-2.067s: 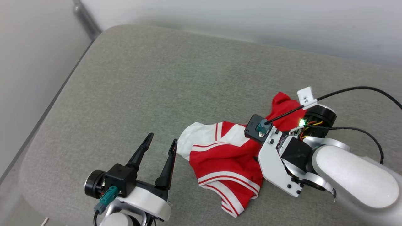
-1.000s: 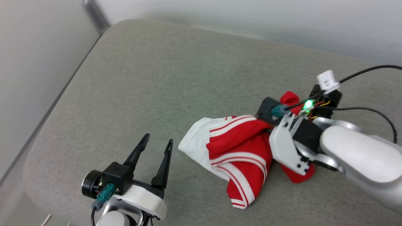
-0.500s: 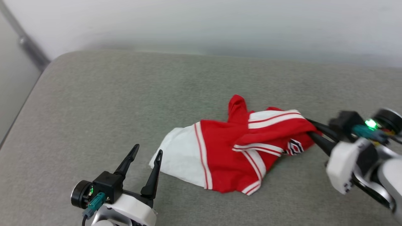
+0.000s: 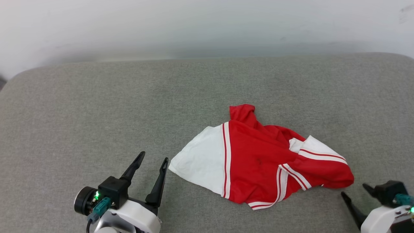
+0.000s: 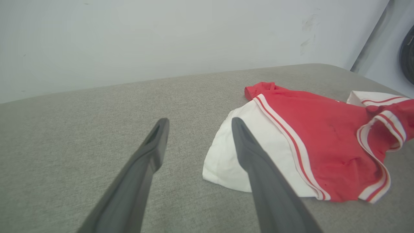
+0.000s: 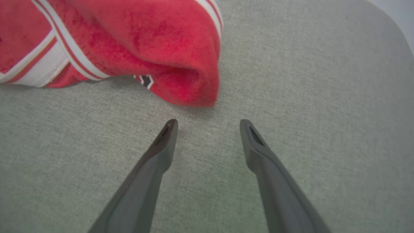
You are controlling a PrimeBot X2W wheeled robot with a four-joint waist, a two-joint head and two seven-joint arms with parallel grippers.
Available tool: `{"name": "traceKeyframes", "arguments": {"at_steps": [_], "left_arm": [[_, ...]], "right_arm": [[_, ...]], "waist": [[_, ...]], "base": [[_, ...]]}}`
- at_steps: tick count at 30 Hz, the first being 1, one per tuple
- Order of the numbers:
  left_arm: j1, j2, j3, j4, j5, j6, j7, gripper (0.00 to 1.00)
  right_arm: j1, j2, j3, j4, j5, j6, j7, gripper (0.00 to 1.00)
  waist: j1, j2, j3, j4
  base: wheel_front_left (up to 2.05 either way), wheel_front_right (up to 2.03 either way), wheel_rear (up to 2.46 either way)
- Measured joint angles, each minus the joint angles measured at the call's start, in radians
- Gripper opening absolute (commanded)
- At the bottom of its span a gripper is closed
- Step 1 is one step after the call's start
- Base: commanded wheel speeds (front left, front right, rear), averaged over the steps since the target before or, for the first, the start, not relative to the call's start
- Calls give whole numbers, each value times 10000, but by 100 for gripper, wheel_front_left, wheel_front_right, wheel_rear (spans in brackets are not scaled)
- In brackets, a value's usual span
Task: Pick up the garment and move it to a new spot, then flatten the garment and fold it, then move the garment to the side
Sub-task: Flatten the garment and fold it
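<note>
Head view: one garment (image 4: 255,161), one left gripper (image 4: 154,156), one right gripper (image 4: 354,189), seemingly spread.

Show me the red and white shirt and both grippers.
garment (image 4: 255,161), head view, on its red middle panel
left gripper (image 4: 154,156), head view, midway between its open fingertips
right gripper (image 6: 209,121), right wrist view, midway between its open fingertips

The left gripper (image 4: 154,156) and right gripper (image 4: 354,189) sit low at either side, each with two dark fingers spread wide apart.
</note>
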Motion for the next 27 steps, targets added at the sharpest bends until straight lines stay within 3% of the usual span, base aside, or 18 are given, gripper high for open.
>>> {"name": "traceKeyframes", "arguments": {"at_steps": [11,15,19,27], "left_arm": [[-49,-155,23,-196,-525,25,4,100],[-59,-180,-107,-487,-792,17,558,100],[-283,-44,-322,-679,-895,36,1896,100],[-1018,430,-451,-673,-742,616,4834,100]], "right_arm": [[-446,1028,-1662,-2274,439,0,-901,100],[-488,1360,-2044,-3300,499,0,-1390,100],[-504,1778,-2336,-3931,462,0,-2038,100],[-472,2359,-2353,-3847,171,0,-2499,100]], "waist": [[0,0,-159,-353],[0,0,-117,-464],[0,0,75,-577],[0,0,719,-846]], "base": [[0,0,0],[0,0,0],[0,0,0],[0,0,0]]}}
